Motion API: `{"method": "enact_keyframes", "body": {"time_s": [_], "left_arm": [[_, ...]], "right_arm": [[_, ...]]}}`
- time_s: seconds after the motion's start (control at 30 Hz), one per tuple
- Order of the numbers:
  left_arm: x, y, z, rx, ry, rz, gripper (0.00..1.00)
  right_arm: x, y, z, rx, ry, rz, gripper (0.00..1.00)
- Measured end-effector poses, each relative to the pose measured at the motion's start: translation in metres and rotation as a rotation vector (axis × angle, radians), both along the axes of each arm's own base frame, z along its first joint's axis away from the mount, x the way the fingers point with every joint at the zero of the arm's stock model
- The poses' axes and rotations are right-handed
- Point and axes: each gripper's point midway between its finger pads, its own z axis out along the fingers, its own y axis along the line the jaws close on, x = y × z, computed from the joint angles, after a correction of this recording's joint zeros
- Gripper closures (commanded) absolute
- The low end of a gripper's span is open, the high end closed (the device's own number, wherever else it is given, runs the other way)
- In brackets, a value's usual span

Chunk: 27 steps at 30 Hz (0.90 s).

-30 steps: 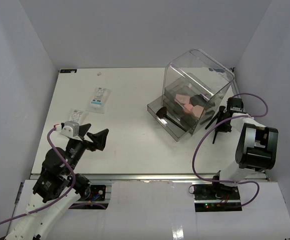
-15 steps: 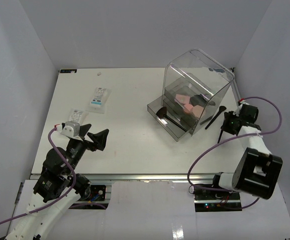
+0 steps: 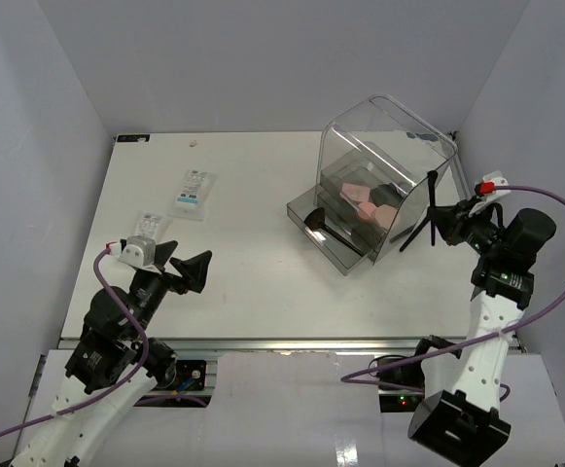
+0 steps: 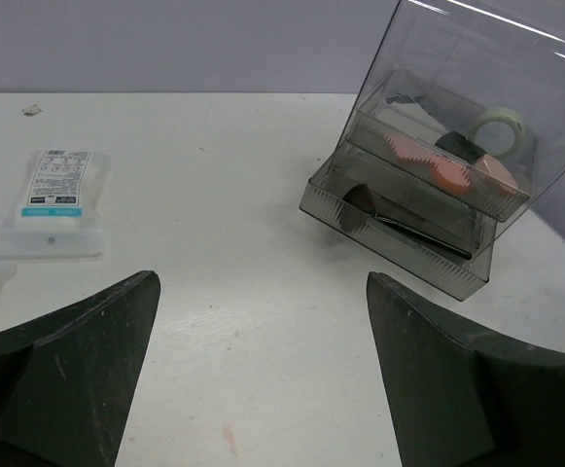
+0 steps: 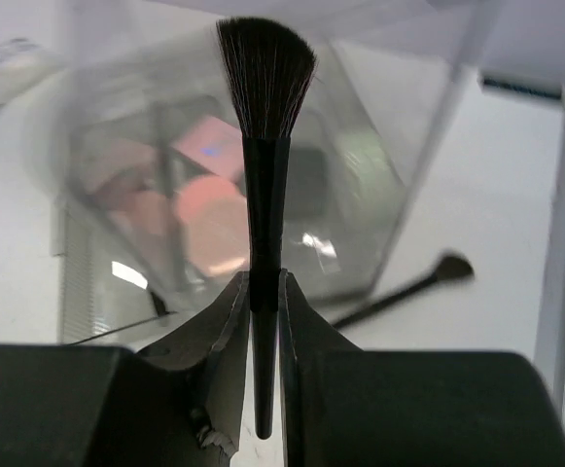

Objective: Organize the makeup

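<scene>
Sponges (image 5: 214, 219) blur inside the clear box (image 3: 399, 126). The right end effector (image 5: 264, 292) pinches a fan brush (image 5: 265, 78). The left end effector (image 4: 261, 282) is spread over the white bench (image 3: 243, 263).

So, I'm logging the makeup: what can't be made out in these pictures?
- Pink sponges in the clear box: blurred, right wrist view.
- Packet print: too small, left wrist view.
- Second packet: partly under the left arm, top view.
- Loose brush behind the held brush: blurred, right wrist view.
</scene>
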Motion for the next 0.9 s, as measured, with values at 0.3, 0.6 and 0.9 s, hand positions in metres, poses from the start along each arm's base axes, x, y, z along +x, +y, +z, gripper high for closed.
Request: {"method": "enact_keyframes", "body": {"time_s": [0.3, 0.6, 0.9], "left_arm": [[0.0, 0.001, 0.0, -0.001, -0.001, 0.004, 0.02], [0.003, 0.001, -0.002, 0.004, 0.008, 0.015, 0.02], [0.008, 0.003, -0.006, 0.017, 0.028, 0.039, 0.02]], "right_arm": [[-0.064, 0.117, 0.094, -0.145, -0.367, 0.577, 0.92], [-0.037, 0.139, 0.081, -0.077, -0.266, 0.655, 0.92], [0.015, 0.2, 0.037, -0.11, -0.051, 0.65, 0.92]]}}
